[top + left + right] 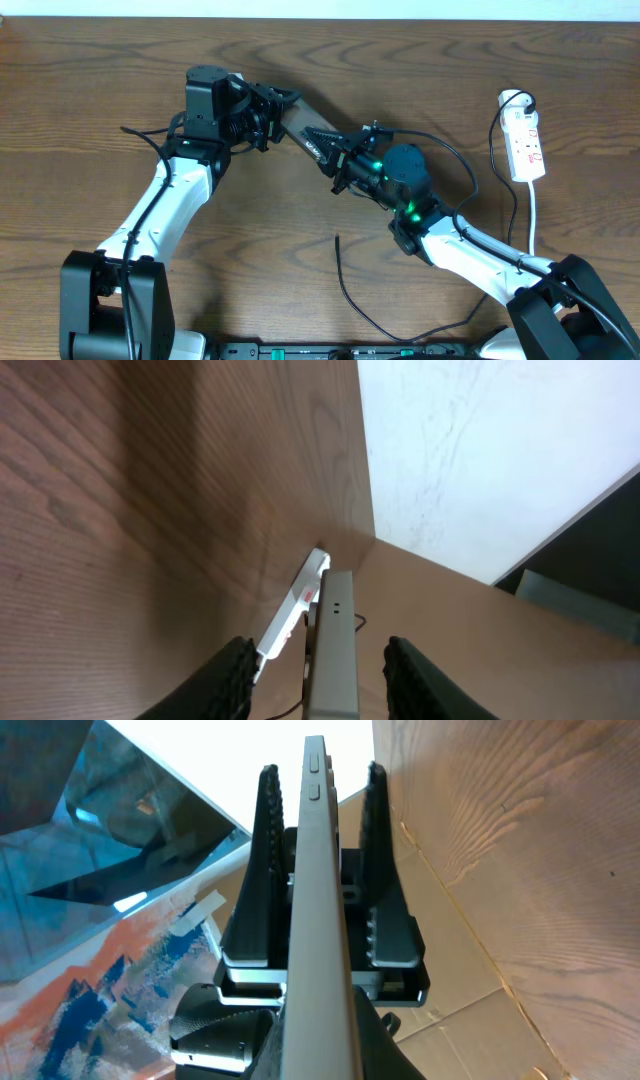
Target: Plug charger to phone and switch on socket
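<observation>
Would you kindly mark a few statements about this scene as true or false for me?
1. The charger is plugged into the phone. False: it lies loose on the table, apart from the phone.
2. The fingers of the left gripper straddle the phone with a gap on each side. True.
3. The phone lies flat on the table. False: it is up on its edge, held by the right gripper.
4. The power strip lies toward the table's right side. True.
</observation>
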Motion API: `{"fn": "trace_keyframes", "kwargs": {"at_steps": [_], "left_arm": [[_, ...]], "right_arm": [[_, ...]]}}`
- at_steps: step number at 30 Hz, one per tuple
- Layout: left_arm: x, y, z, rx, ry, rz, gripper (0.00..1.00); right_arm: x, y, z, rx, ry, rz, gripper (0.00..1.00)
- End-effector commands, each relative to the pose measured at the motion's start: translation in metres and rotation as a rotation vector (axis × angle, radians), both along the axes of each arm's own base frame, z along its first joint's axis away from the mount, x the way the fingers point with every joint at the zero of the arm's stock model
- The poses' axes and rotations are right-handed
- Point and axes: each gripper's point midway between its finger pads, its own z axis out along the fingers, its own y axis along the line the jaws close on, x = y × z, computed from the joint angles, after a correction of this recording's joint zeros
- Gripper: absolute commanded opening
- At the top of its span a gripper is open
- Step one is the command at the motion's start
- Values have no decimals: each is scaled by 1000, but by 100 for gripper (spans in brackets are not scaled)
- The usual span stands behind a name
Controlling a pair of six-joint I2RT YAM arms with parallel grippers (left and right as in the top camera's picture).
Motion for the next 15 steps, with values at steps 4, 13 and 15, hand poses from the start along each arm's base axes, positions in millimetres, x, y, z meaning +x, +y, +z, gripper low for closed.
{"fn": "trace_keyframes", "kwargs": {"at_steps": [4,13,15], "left_arm": [[1,3,12,6,-36,9,22],[2,3,12,7,-37,10,7],[2,3,12,7,-37,10,7]], "right_arm": [[-1,7,8,11,-6,-17,1],[-1,6,8,10,-4,-18,1],[-1,6,8,10,-4,-23,1]]}}
